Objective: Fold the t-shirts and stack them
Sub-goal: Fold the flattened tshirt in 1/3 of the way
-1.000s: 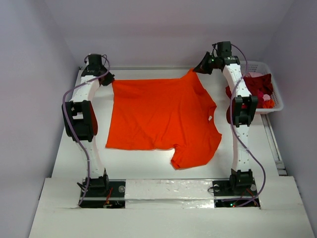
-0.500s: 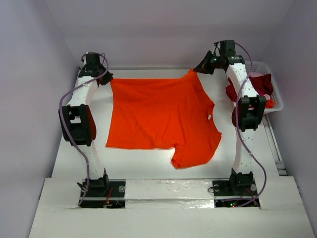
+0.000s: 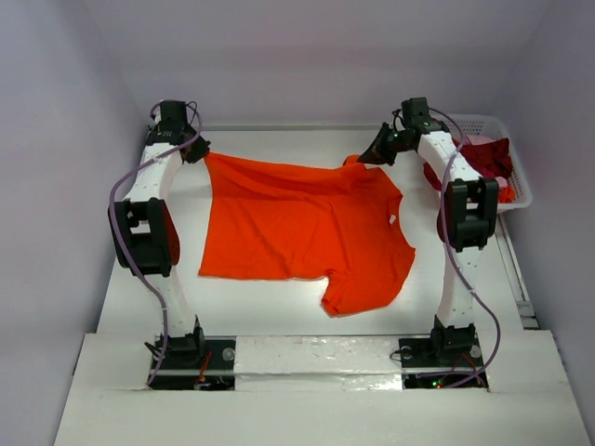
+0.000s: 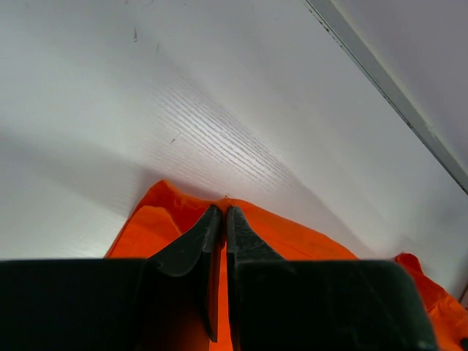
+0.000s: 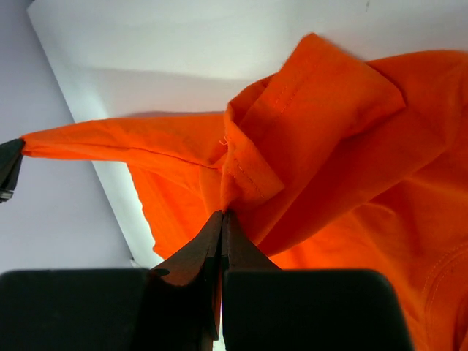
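**Mia:** What is the biggest thing here?

**Ben:** The white table (image 3: 279,316). The orange t-shirt (image 3: 297,223) lies spread out over the middle of it. The near part is flat on the table. The far edge is held up in the air.

**Mia:** Who holds it up?

**Ben:** The two arms. The left arm (image 3: 149,223) reaches to the far left corner of the shirt. The right arm (image 3: 460,214) reaches to the far right corner, by a sleeve.

**Mia:** What is that at the side?

**Ben:** A white basket (image 3: 522,186), at the far right of the table. A dark red t-shirt (image 3: 488,158) is bunched up in it, and the right arm hides part of it.

**Mia:** Are the grabbers tight?

**Ben:** Yes. The left gripper (image 4: 223,212) is squeezed on the orange cloth at its corner, with a thin bit of cloth between its fingers. The right gripper (image 5: 221,216) pinches a folded seam of the same shirt. The edge of the shirt stretches between them.

**Mia:** And that tiny white bit?

**Ben:** That is the neck label (image 3: 394,221), at the collar on the right side of the shirt, close to the right arm.
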`<state>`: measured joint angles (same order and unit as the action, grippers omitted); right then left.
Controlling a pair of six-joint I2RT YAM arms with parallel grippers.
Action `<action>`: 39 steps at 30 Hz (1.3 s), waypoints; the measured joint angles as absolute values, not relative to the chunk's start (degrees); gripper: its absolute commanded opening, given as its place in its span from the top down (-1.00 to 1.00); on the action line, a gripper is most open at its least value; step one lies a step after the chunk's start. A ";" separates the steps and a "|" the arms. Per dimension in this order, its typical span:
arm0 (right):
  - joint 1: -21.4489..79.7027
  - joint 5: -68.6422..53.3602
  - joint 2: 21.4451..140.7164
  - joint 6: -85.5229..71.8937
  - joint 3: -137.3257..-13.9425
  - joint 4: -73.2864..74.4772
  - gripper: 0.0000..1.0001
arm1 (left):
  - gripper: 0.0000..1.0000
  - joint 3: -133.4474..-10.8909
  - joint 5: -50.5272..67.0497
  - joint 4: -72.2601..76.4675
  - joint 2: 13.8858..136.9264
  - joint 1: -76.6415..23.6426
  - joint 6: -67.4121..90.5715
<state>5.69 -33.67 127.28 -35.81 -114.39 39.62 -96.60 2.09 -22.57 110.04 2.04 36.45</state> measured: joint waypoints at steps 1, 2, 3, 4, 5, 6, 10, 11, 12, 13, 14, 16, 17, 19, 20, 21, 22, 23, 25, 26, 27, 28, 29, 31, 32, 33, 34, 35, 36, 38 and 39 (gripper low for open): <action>5.69 -33.56 126.85 -35.86 -114.26 39.75 1.00 | 1.00 -96.33 2.02 -22.65 109.71 2.04 36.45; 5.69 -33.39 126.21 -35.88 -114.24 39.79 1.00 | 1.00 -96.16 1.93 -22.87 109.38 2.04 36.45; 5.69 -33.23 125.49 -35.92 -114.19 39.79 1.00 | 1.00 -96.05 1.85 -23.20 109.10 2.04 36.47; 5.69 -33.06 124.75 -36.01 -114.04 39.77 1.00 | 1.00 -96.01 1.80 -23.46 108.84 2.04 36.45; 5.69 -32.93 123.79 -36.10 -113.80 39.66 1.00 | 1.00 -95.96 1.74 -23.57 108.64 2.04 36.45; 5.69 -32.86 122.85 -36.29 -113.56 39.55 1.00 | 1.00 -95.94 1.67 -23.64 108.42 2.04 36.45; 5.72 -33.12 119.39 -37.34 -111.74 38.61 1.00 | 1.00 -95.77 1.54 -23.97 107.92 2.04 36.45; 5.74 -33.23 118.80 -37.52 -111.33 38.57 1.00 | 1.00 -95.57 1.50 -23.99 107.87 2.04 36.45; 5.76 -33.30 118.28 -37.54 -110.85 38.41 1.00 | 1.00 -95.33 1.45 -24.05 107.81 2.04 36.45; 5.87 -33.28 117.82 -37.54 -110.19 38.28 1.00 | 1.00 -95.20 1.43 -24.18 107.81 2.04 36.45; 5.98 -33.26 117.38 -37.52 -109.23 38.11 1.00 | 1.00 -95.13 1.43 -24.34 107.81 2.04 36.45; 6.22 -33.23 116.66 -37.52 -106.85 37.78 1.00 | 1.00 -94.98 1.43 -24.45 107.81 2.04 36.47; 6.48 -33.17 116.14 -37.52 -104.95 37.26 1.00 | 1.00 -94.94 1.43 -24.45 107.79 2.04 36.45; 6.87 -32.84 115.50 -37.52 -101.71 36.91 1.00 | 1.00 -94.70 1.43 -24.38 107.72 2.04 36.47; 7.05 -32.71 115.26 -37.52 -100.07 36.67 1.00 | 1.00 -94.28 1.43 -24.25 107.50 2.04 36.47; 7.22 -32.47 115.00 -37.50 -98.54 36.40 1.00 | 1.00 -93.84 1.43 -24.29 107.35 2.04 36.47; 7.27 -32.10 114.85 -37.45 -97.25 36.49 1.00 | 1.00 -93.30 1.43 -24.25 107.04 2.04 36.47; 7.29 -31.83 114.78 -37.39 -96.33 36.42 1.00 | 1.00 -92.77 1.41 -24.23 106.74 2.04 36.47; 7.51 -31.18 114.69 -37.28 -95.18 36.36 1.00 | 1.00 -91.55 1.41 -24.10 105.89 2.04 36.47; 7.53 -30.81 114.50 -37.23 -94.74 36.36 1.00 | 1.00 -90.96 1.43 -24.10 105.43 2.04 36.47; 7.53 -30.48 114.32 -37.23 -94.54 36.42 1.00 | 1.00 -90.50 1.41 -24.03 105.06 2.04 36.47; 7.55 -30.24 114.04 -37.19 -94.43 36.29 1.00 | 1.00 -90.21 1.41 -24.05 104.66 2.04 36.47; 7.55 -30.00 113.73 -37.19 -94.41 36.12 1.00 | 1.00 -89.95 1.41 -23.88 104.40 2.04 36.47; 7.55 -29.58 112.88 -37.19 -94.39 35.57 1.00 | 1.00 -89.60 1.41 -23.75 103.94 2.04 36.47; 7.55 -29.32 112.38 -37.21 -94.39 35.38 1.00 | 1.00 -89.52 1.41 -23.73 103.72 2.04 36.47; 7.55 -29.15 111.96 -37.21 -94.39 35.24 1.00 | 1.00 -89.36 1.41 -23.55 103.59 2.04 36.47; 7.55 -28.97 111.42 -37.26 -94.28 34.98 1.00 | 1.00 -89.14 1.39 -23.38 103.35 2.04 36.47; 7.55 -28.88 111.00 -37.30 -94.04 34.61 1.00 | 1.00 -88.82 1.39 -23.14 103.15 2.04 36.47; 7.55 -28.84 110.52 -37.34 -93.62 34.22 1.00 | 1.00 -88.36 1.39 -22.92 102.91 2.04 36.47; 7.55 -28.47 109.80 -37.52 -92.51 33.58 1.00 | 1.00 -87.39 1.39 -22.65 102.50 2.04 36.47; 7.55 -28.21 109.49 -37.58 -91.74 33.26 1.00 | 1.00 -86.85 1.37 -22.39 102.32 2.04 36.47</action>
